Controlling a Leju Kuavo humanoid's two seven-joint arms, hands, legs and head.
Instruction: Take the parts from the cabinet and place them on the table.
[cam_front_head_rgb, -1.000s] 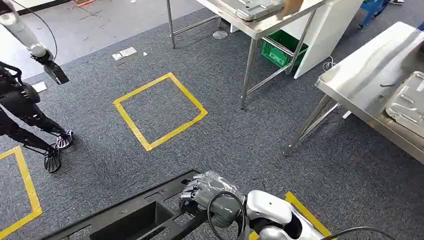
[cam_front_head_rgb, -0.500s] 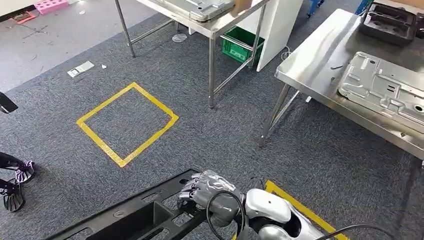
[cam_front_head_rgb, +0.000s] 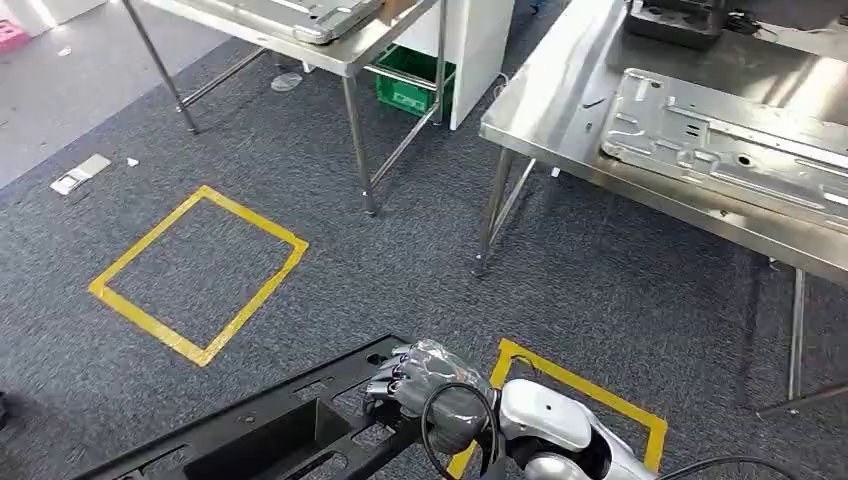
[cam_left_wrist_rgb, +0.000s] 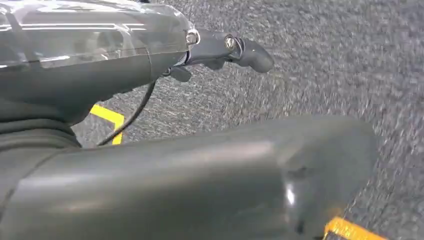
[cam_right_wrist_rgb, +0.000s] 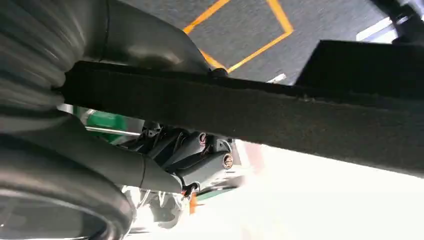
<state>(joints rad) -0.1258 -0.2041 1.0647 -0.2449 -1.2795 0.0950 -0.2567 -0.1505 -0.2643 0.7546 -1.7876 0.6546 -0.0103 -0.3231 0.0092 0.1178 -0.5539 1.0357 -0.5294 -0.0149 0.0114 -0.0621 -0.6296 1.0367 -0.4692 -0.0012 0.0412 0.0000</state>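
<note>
Camera has swung since earlier, bringing two steel tables (cam_front_head_rgb: 560, 110) closer at twelve and two o'clock. Right hand (cam_front_head_rgb: 425, 378) fingers clench one long black plastic frame part (cam_front_head_rgb: 270, 430) at six; left hand (cam_left_wrist_rgb: 150, 45) fingers: cannot tell.

You can see only part of the black part (cam_front_head_rgb: 270, 430); the bottom edge of the head view cuts off the rest. The right hand (cam_front_head_rgb: 420, 375) wraps over its rim, so the fingertips are hidden underneath. In the left wrist view the carpet (cam_left_wrist_rgb: 325, 60) is smeared and blurry. The metal panel (cam_front_head_rgb: 730, 145) on the table (cam_front_head_rgb: 560, 110) runs off the right edge.
</note>
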